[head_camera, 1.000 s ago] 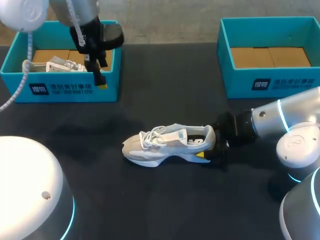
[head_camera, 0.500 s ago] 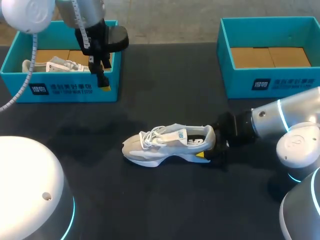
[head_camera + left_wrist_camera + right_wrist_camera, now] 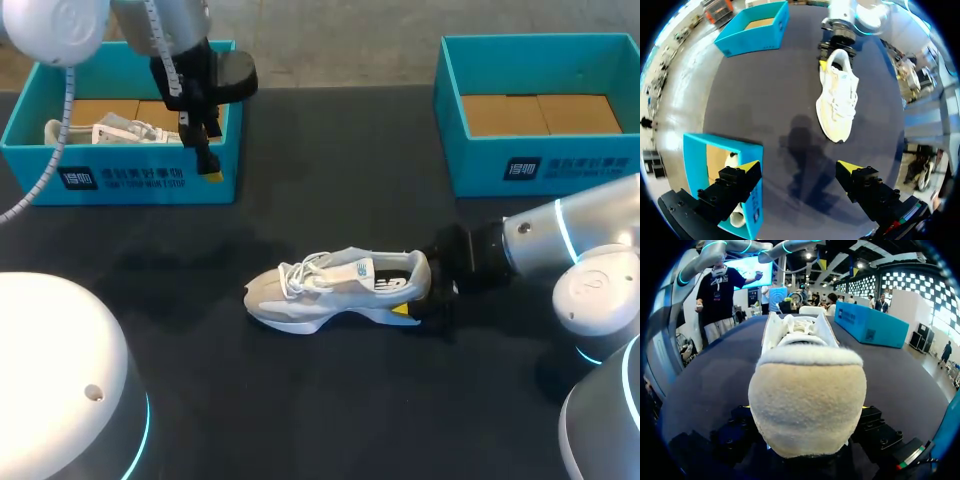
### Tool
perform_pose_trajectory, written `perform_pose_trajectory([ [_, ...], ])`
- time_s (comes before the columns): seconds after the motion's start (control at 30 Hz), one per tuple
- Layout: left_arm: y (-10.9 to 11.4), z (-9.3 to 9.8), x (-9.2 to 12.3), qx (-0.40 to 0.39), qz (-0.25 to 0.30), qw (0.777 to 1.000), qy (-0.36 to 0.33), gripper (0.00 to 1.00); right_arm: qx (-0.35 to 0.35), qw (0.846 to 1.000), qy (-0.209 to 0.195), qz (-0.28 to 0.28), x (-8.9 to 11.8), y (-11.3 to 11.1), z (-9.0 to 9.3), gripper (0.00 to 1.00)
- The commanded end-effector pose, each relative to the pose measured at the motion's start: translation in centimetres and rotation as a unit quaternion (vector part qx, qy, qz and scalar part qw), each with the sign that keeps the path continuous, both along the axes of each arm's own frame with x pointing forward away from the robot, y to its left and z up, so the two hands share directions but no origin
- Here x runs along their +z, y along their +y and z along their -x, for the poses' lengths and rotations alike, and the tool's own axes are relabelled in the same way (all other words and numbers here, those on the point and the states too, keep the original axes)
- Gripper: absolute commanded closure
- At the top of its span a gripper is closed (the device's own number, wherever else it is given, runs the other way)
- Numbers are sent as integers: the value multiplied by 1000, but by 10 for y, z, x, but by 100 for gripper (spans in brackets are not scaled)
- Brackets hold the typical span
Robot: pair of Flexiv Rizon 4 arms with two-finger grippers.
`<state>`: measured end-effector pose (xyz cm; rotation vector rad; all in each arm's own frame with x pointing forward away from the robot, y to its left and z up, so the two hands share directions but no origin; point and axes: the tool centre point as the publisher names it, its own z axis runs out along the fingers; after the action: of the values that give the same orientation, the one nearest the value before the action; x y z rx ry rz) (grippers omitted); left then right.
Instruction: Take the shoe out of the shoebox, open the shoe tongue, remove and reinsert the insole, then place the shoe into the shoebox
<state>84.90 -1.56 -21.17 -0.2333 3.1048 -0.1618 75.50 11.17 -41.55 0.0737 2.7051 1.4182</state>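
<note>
Right gripper (image 3: 418,292): fingers clamped on the heel of the white sneaker (image 3: 330,290), one on each side. One yellow fingertip (image 3: 403,311) shows at the sole edge on the near side. In the right wrist view the fuzzy heel collar fills the space between the fingers and hides most of both tips.

White sneaker: stands upright on its sole on the black table (image 3: 330,400), outside both boxes. The heel sits between the right fingers and the toe points straight away from them. Laces (image 3: 300,272) lie loose on top, ahead of the opening.

Left gripper (image 3: 797,166): fingers spread wide apart, nothing between them. It hangs above the corner of the left shoebox (image 3: 120,180), one finger over that box's wall and the other over bare table. The sneaker lies to the right of these fingers, well apart, toe end nearer to them.

Left shoebox: teal, open at the top. It holds a second white shoe (image 3: 110,131), under and beside the left gripper's outer finger.

Right shoebox (image 3: 540,170): teal, open, cardboard floor showing. It stands well apart from both grippers, far to the right of the left fingers.
</note>
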Motion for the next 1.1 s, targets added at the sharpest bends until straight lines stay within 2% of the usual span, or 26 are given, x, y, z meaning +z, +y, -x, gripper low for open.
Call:
perform_pose_trajectory([
  [0.03, -12, 2, -3, 77, -42, 996, 10, 0, -1, 1000, -1, 1, -5, 4, 0, 100],
  [0.23, -22, 13, -2, 184, -59, 981, -10, 0, -1, 1000, -1, 1, -5, 4, 0, 100],
  [0.4, -27, 29, 2, 277, -36, 960, -13, 0, -1, 1000, -1, 1, -5, 4, 0, 100],
  [0.67, -34, 52, 3, 417, -24, 908, 1, 0, -1, 1000, -1, 1, -5, 4, 0, 100],
  [0.7, -35, 57, 4, 451, -22, 892, 6, 0, -1, 1000, -1, 1, -5, 4, 0, 100],
  [0.73, -36, 61, 3, 457, -31, 889, 1, 0, -1, 1000, -1, 1, -5, 4, 0, 100],
  [0.87, -40, 73, 3, 511, -12, 860, -2, 0, -1, 1000, -1, 1, -5, 4, 0, 100],
  [0.97, -47, 81, -1, 530, -14, 848, 0, 0, -1, 1000, -1, 1, -5, 4, 0, 100],
  [1.1, -66, 92, -9, 534, -26, 845, -10, 0, -1, 1000, -1, 1, -5, 4, 0, 100],
])
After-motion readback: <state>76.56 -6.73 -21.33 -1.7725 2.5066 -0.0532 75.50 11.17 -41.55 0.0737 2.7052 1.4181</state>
